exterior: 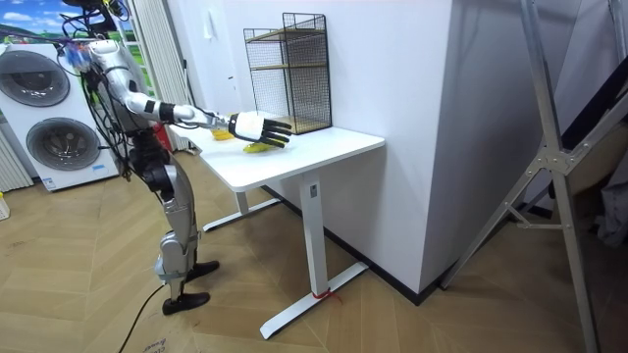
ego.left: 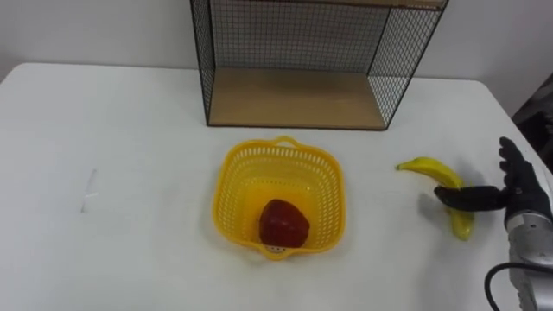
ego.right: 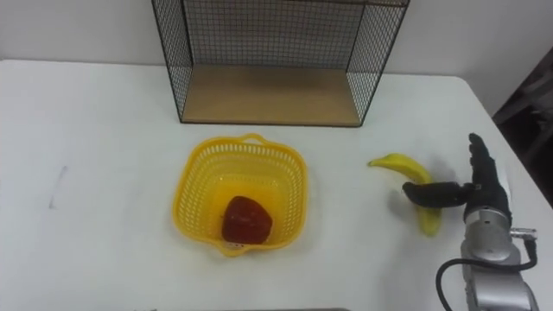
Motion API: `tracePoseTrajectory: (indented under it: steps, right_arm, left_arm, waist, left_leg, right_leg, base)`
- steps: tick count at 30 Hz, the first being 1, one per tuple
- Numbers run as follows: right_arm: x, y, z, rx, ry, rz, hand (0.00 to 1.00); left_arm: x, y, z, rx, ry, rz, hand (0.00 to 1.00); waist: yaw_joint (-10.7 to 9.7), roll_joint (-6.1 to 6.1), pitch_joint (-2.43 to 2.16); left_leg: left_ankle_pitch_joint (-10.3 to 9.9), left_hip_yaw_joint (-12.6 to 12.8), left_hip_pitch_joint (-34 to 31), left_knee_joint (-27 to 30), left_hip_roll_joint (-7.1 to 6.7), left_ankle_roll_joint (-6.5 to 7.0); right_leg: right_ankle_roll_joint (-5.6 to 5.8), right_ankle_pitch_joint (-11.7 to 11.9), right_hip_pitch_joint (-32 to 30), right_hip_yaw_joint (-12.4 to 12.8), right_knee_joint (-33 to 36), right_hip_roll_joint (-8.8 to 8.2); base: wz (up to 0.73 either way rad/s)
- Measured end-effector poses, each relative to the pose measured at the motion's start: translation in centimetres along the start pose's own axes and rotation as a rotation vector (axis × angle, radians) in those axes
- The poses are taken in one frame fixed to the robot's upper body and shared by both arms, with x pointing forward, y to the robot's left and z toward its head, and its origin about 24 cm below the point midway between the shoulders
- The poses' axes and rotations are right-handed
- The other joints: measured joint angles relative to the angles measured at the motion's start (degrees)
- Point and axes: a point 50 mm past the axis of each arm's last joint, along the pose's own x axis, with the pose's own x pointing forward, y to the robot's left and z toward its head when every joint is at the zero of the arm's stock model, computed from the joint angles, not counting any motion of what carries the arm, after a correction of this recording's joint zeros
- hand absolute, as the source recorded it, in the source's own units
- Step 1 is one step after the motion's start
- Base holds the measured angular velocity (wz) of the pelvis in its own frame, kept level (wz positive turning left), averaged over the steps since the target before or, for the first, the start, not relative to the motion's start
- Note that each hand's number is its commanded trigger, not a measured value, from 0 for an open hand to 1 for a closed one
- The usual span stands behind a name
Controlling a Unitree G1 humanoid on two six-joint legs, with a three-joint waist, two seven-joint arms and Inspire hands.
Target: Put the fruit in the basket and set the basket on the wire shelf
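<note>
one yellow basket (ego.left: 228, 197) in the middle of the white table (ego.left: 130, 130), with one red fruit (ego.left: 283, 225) inside. one banana (ego.left: 432, 169) lies on the table to its right. the right hand (ego.left: 521, 186) has straight, unclenched fingers, thumb laid across the banana. one wire shelf (ego.left: 294, 99) behind. a faint grey mark (ego.left: 88, 190) on the table, can't read it.

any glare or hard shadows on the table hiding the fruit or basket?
Left eye view: table evenly lit, no glare patch; basket, red fruit and banana cast only faint soft shadows; the right hand lays its dark thumb across the banana. Room view: even light on the tabletop, wire shelf plain against the white wall.
</note>
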Motion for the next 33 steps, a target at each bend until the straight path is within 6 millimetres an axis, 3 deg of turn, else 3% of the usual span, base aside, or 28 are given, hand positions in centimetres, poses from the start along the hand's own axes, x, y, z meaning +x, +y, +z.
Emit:
tracePoseTrajectory:
  steps: [14, 16, 17, 24, 33]
  right_arm:
    - [0.0, 0.4, -1.4, -0.170, 0.051, 0.147, 0.00]
    - [0.1, 0.4, -1.4, -0.194, 0.058, 0.161, 0.62]
    - [0.3, 0.3, -1.6, -0.200, 0.072, 0.168, 1.00]
    - [0.4, -0.6, -3.0, -0.306, 0.136, 0.161, 1.00]
    - [0.4, -1.7, -3.9, -0.514, 0.181, 0.106, 1.00]
  left_arm:
    - [0.1, 0.4, 0.4, 0.003, -0.011, -0.027, 0.00]
    - [0.1, 0.4, 0.4, 0.004, -0.010, -0.029, 0.00]
    - [0.1, 0.4, 0.5, 0.006, -0.010, -0.028, 0.00]
    - [0.3, 0.9, 1.3, 0.009, -0.014, 0.012, 0.00]
    - [0.4, 1.8, 1.7, 0.012, -0.021, 0.054, 0.00]
  waist:
    - [1.2, -0.04, -0.30]
    - [1.3, -0.12, -0.27]
    - [1.2, -0.15, -0.25]
    - [1.7, -0.37, -0.18]
    - [4.9, -1.54, -0.39]
  left_leg:
    - [0.0, 0.1, 0.2, 0.3, 0.08, 0.02]
    - [0.0, 0.0, 0.1, 0.5, 0.07, 0.02]
    - [-0.1, -0.2, 0.0, 0.9, 0.07, 0.09]
    - [-0.6, -2.4, -0.9, 3.1, -0.24, 0.03]
    - [-0.3, -3.1, -2.0, 4.6, -0.24, 0.01]
  right_leg:
    - [-0.01, 0.0, 0.2, -0.1, 0.1, -0.01]
    - [-0.02, 0.0, 0.2, -0.2, 0.2, 0.01]
    - [-0.03, 0.0, 0.3, -0.4, 0.2, 0.03]
    - [0.02, 0.0, 1.2, -2.4, 0.0, 0.23]
    - [-0.13, -0.2, 1.2, -3.0, -0.9, 0.72]
  base:
    - [0.00]
    - [0.02]
    - [0.08]
    - [0.17]
    - [0.05]
